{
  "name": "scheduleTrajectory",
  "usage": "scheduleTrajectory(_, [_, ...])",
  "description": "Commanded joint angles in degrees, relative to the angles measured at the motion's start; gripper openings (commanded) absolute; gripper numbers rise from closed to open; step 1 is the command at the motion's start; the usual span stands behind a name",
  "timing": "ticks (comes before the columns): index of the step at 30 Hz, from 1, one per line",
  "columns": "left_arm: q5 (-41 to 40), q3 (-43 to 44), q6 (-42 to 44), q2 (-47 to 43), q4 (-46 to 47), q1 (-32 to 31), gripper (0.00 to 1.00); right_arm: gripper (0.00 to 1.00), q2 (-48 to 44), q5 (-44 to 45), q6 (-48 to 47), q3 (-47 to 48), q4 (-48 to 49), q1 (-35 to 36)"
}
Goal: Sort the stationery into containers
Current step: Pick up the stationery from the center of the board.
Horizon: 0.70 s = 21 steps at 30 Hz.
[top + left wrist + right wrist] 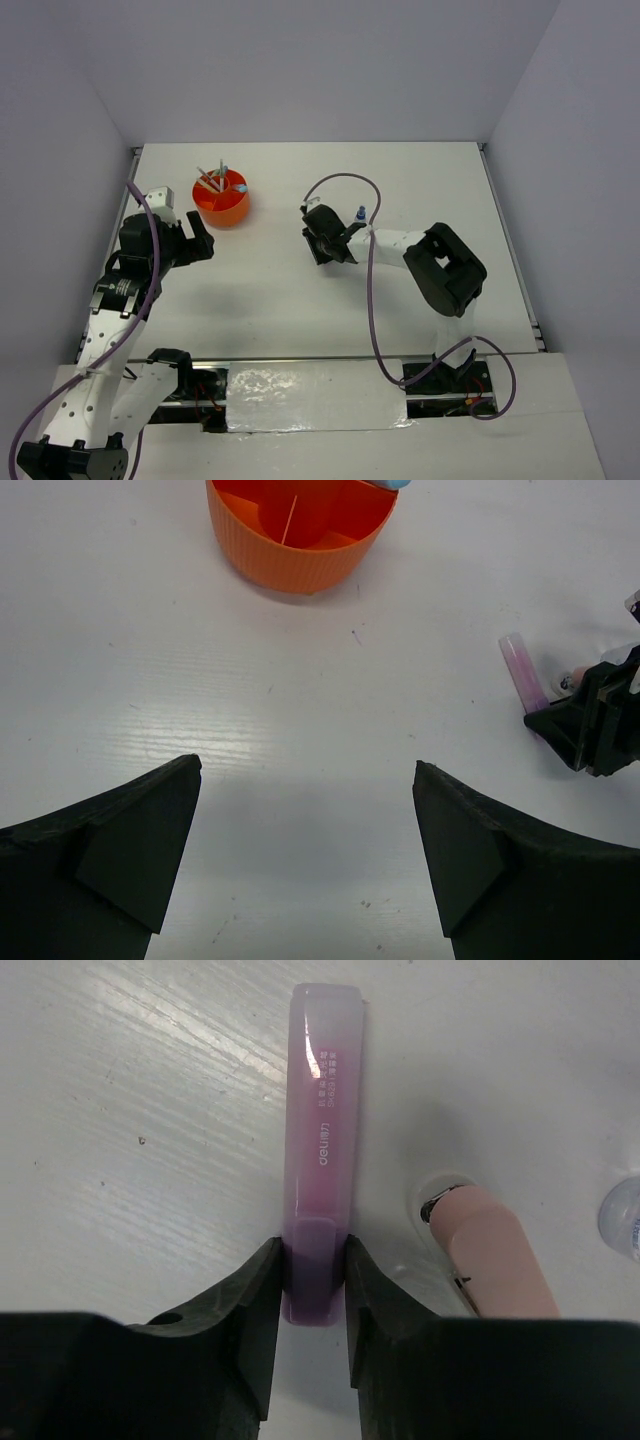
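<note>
Jaws of the right claw (312, 1270) are seen closed against both sides of the near end of a purple marker (325, 1110), which lies flat on the surface (120, 1110); no lift is shown yet. The marker's long axis runs straight away from the claw, in line with the fingers, so only its tail end is gripped. A pink eraser piece (495, 1250) and a small clear bottle (625, 1215) lie just beside it, to the right in the wrist view. The orange organizer (222, 212) stands well apart, leftward across the surface. The left claw (305, 820) is held wide open and empty, nearer that organizer and facing it. A leftward carry by the right arm is judged to be called for.
</note>
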Motion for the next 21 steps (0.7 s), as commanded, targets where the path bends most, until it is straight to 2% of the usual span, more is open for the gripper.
scheduleTrajectory(1, [1.1,-0.1,1.2,-0.2,2.0,-0.4,0.99,0.32,0.5,-1.5,0.6,-1.9,1.4,-0.1])
scheduleTrajectory(2, [1.6,-0.1,1.2,0.0,2.1,-0.4,0.99,0.20,0.2,-2.2,-0.8,-1.8,1.2,0.3])
scheduleTrajectory(5, [6.9,-0.2,1.2,0.4,3.2,-1.5,0.99,0.06,-3.2,-4.0,-5.5,-2.8,1.6,3.3])
scheduleTrajectory(9, [20.4,-2.7,0.6,3.1,6.4,-1.9,0.99,0.05,-11.7,-7.4,-14.2,-7.7,9.5,12.0])
scheduleTrajectory(13, [29.0,-2.9,1.3,6.7,7.1,-3.3,0.99,0.05,-15.6,-3.7,-17.7,-6.7,10.6,16.7])
scheduleTrajectory(17, [32.5,-3.1,1.8,8.2,7.5,-6.0,0.99,0.05,-17.9,-1.3,-19.1,-6.3,12.0,18.5])
scheduleTrajectory(21, [34.9,-3.4,1.9,7.0,8.2,-7.9,0.99,0.05,-21.9,-2.3,-20.1,-9.7,18.5,19.7])
